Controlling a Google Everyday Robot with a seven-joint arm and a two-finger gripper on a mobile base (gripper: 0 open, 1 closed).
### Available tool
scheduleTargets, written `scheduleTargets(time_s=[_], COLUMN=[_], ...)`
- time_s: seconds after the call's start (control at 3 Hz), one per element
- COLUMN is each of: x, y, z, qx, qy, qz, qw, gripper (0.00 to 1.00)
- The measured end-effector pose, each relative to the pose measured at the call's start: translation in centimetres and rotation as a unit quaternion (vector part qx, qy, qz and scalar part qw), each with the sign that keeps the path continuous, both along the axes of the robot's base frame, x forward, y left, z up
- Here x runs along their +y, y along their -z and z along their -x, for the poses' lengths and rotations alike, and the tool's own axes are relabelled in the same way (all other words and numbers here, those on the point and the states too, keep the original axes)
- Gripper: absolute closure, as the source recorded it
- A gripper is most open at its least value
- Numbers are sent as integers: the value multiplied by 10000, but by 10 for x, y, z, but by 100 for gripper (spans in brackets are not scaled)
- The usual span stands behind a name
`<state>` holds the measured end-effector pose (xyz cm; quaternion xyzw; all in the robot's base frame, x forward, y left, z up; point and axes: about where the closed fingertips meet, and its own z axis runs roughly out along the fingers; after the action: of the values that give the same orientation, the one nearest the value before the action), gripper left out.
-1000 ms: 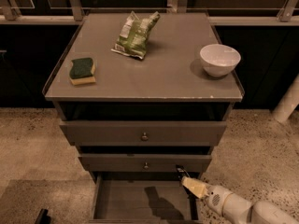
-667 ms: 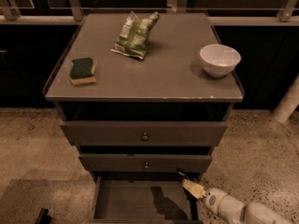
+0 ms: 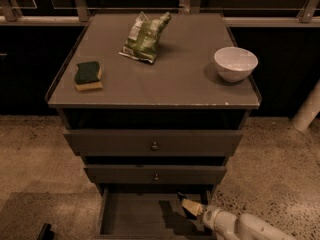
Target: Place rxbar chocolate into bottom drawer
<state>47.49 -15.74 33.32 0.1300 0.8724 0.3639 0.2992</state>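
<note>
Gripper low, below counter front edge near right corner, over open bottom drawer; fingers clamped on rxbar chocolate, bar jutting up-left past them.

No word, brand or number can be read anywhere. The crinkled green foil chip bag, lying near the back edge of the grey-brown counter, carries pale printing on its face, too small to make out. The white-armed gripper hangs below the counter's front edge, toward the right corner, over the right side of the open grey-brown metal bottom drawer. Neither shows lettering.
</note>
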Motion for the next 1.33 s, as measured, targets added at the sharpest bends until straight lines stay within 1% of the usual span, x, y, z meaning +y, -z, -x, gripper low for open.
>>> scheduleTargets(time_s=[0.33,0.67,1.0,1.33], x=[7,0,-12,-23], y=[3,20,70,118], z=[-1,3,6,8], qx=[22,229,703,1155], qy=[-68,50,236,421], qz=[-6,-88,-273,-331], qw=[10000,9997,9969,9919], gripper=[100,100,100,100])
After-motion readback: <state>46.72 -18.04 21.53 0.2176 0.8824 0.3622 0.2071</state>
